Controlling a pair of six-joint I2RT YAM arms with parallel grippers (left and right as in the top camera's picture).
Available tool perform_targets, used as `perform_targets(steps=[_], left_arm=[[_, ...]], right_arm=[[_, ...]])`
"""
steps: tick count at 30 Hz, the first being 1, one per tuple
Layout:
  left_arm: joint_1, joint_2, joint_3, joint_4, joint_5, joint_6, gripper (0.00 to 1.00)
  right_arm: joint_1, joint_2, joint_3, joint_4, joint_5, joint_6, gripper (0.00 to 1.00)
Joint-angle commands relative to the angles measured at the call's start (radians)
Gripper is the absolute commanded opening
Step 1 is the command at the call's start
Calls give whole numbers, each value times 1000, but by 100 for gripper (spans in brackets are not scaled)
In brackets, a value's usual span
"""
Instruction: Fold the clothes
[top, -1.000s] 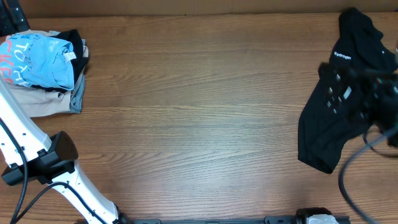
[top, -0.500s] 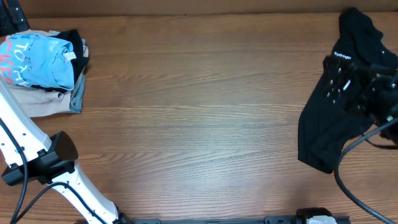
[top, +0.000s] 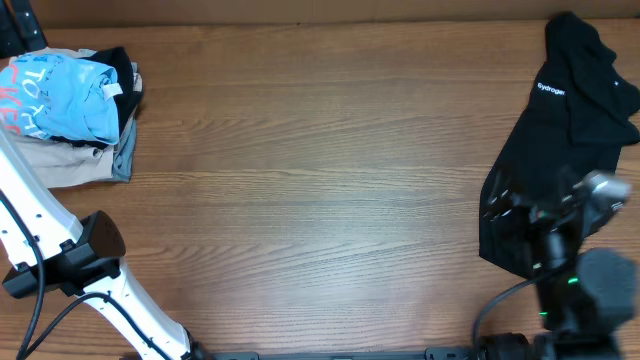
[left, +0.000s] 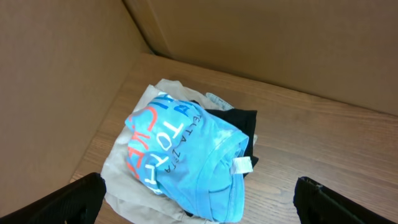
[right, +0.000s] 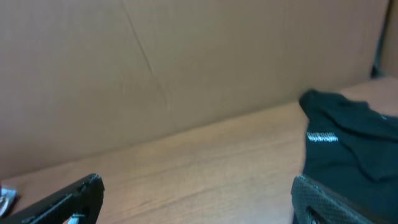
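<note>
Black top (top: 570, 120) reads "Hydrogen", blue T-shirt (left: 186, 155) "TO"; left hand (left: 199, 190) and right hand (right: 199, 186) both spread.

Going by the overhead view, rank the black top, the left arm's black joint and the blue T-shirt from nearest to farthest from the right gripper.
1. Black top, right side of the table; the right gripper is over its lower part.
2. Left arm's black joint, lower left, across the table.
3. Blue T-shirt, on the pile in the upper-left corner.
</note>
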Motion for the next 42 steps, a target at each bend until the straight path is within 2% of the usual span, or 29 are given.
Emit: perform_targets(steps=[1,6,11,15,18,42], left_arm=[[1,1,3,4,0,-24,100],[1,1,3,4,0,-24,100],[1,1,3,4,0,-24,100],[1,1,3,4,0,-24,100],[1,1,3,4,0,-24,100],[1,1,3,4,0,-24,100]], right_arm=[[2,-155,-277,186,-7,2,100],[2,-297,-527,451,-18,2,100],[2,-398,-653,553,-17,6,100],[1,-427,-650,454,-10,2,100],[1,-427,-650,313,-41,1,100],[1,-426,-650,324,-51,2,100]])
